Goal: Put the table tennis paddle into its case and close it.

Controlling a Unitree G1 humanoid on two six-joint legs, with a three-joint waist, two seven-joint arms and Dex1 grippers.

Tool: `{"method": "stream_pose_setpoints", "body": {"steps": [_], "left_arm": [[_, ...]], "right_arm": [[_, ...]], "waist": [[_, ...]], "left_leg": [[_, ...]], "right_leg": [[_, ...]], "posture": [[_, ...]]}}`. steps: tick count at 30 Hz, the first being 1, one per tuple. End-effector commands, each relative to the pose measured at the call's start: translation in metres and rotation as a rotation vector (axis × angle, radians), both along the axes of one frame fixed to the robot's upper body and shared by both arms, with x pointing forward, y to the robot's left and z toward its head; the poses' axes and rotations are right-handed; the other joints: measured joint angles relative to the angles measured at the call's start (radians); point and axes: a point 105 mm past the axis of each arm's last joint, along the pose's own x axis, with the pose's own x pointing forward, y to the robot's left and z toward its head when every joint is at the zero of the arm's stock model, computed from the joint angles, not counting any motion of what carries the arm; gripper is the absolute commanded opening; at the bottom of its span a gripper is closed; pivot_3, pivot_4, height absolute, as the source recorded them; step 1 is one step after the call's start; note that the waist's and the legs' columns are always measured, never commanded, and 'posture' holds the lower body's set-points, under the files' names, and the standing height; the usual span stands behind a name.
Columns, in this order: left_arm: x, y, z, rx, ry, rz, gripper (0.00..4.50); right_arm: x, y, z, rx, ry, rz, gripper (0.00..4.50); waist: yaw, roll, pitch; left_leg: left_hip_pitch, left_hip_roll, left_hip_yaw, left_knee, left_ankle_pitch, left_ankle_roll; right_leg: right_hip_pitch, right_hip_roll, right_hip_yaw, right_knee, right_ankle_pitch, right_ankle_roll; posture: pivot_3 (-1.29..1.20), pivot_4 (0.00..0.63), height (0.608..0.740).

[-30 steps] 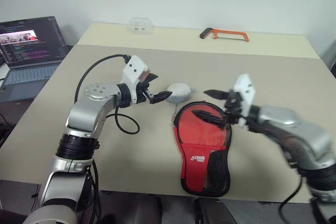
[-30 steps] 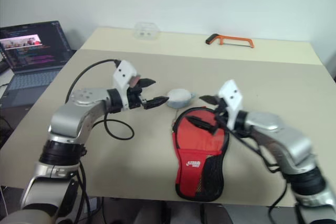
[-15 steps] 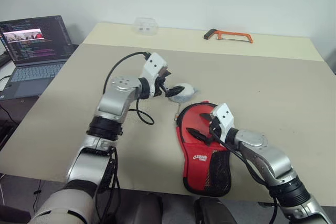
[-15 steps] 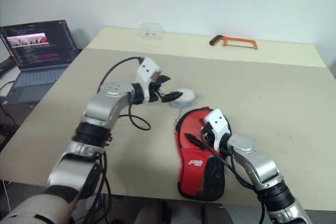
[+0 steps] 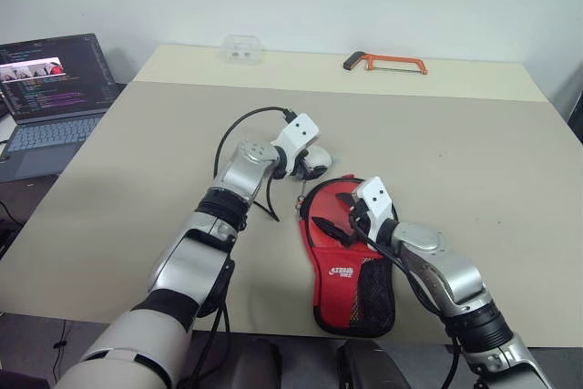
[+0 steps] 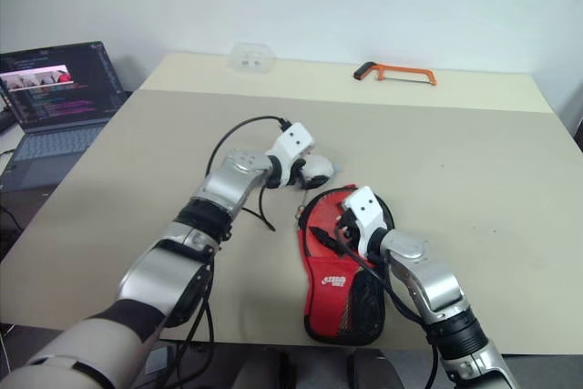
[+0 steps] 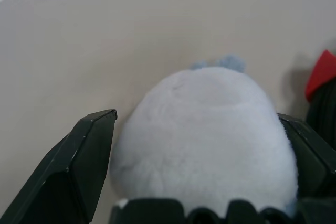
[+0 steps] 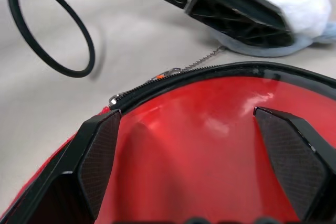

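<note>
The case [image 5: 339,271] lies flat near the table's front edge, red side up with white logo and black mesh, its zipper [image 8: 157,80] running round the wide end. My right gripper [image 5: 335,214] hovers open just over that round red end, one finger to each side. My left gripper [image 5: 308,163] is open beyond the case, its fingers [image 7: 84,166] straddling a white fluffy object [image 7: 205,140] on the table. The table tennis paddle is hidden.
An orange-framed hacksaw [image 5: 387,63] and a clear plastic box [image 5: 241,47] lie at the table's far edge. An open laptop [image 5: 50,79] sits off to the left. A black cable [image 5: 250,148] loops from my left wrist over the table.
My left gripper has swung right and down until its fingers straddle the white fluffy object. My right gripper has sunk onto the case's round end.
</note>
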Motion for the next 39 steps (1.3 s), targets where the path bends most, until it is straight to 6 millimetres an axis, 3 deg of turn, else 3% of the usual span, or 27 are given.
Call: {"method": "stream_pose_setpoints", "body": {"steps": [1, 10, 13, 27, 32, 39], "left_arm": [[0.005, 0.000, 0.007, 0.002, -0.029, 0.022, 4.11], [0.010, 0.003, 0.007, 0.074, -0.050, 0.052, 1.36], [0.017, 0.002, 0.015, 0.105, -0.104, 0.076, 0.87], [0.034, -0.036, 0.056, 0.287, -0.450, 0.113, 0.73], [0.026, -0.071, 0.070, 0.402, -0.659, 0.025, 0.73], [0.008, -0.117, 0.081, 0.433, -0.854, -0.094, 0.73]], "right_arm": [[-0.003, 0.001, -0.013, -0.021, 0.050, 0.005, 4.50], [0.007, -0.006, -0.021, -0.137, 0.053, -0.056, 4.50], [0.009, -0.008, -0.028, -0.191, 0.056, -0.061, 4.50], [-0.002, 0.004, -0.030, -0.210, 0.066, 0.018, 4.50], [-0.009, 0.007, -0.029, -0.212, 0.077, 0.040, 4.50], [-0.014, 0.013, -0.027, -0.208, 0.080, 0.048, 4.50]], "waist": [[0.000, 0.000, 0.000], [-0.001, -0.001, -0.001], [0.000, -0.002, -0.002], [0.001, -0.002, -0.002], [0.003, -0.002, -0.002], [0.002, -0.002, -0.002]], "left_leg": [[0.000, 0.000, 0.000, 0.000, 0.000, 0.000], [0.002, 0.000, 0.000, 0.000, 0.000, 0.000], [0.002, -0.001, -0.001, 0.000, 0.000, 0.000], [0.002, -0.002, -0.001, -0.001, 0.000, 0.000], [0.002, -0.002, 0.000, -0.001, 0.000, 0.000], [0.002, -0.003, 0.002, -0.002, 0.000, 0.000]], "right_leg": [[0.000, 0.000, 0.000, 0.000, 0.000, 0.000], [0.001, 0.000, 0.000, 0.001, 0.000, 0.000], [0.001, 0.000, 0.000, 0.002, 0.000, 0.000], [0.001, -0.001, 0.000, 0.000, 0.000, 0.000], [0.001, -0.001, 0.000, 0.000, 0.000, 0.001], [0.001, -0.001, 0.001, -0.001, 0.000, 0.001]], "posture": [[0.00, 0.150, 0.740], [0.00, 0.150, 0.740], [0.00, 0.150, 0.740], [0.00, 0.150, 0.740], [0.00, 0.150, 0.740], [0.00, 0.150, 0.740]]}}
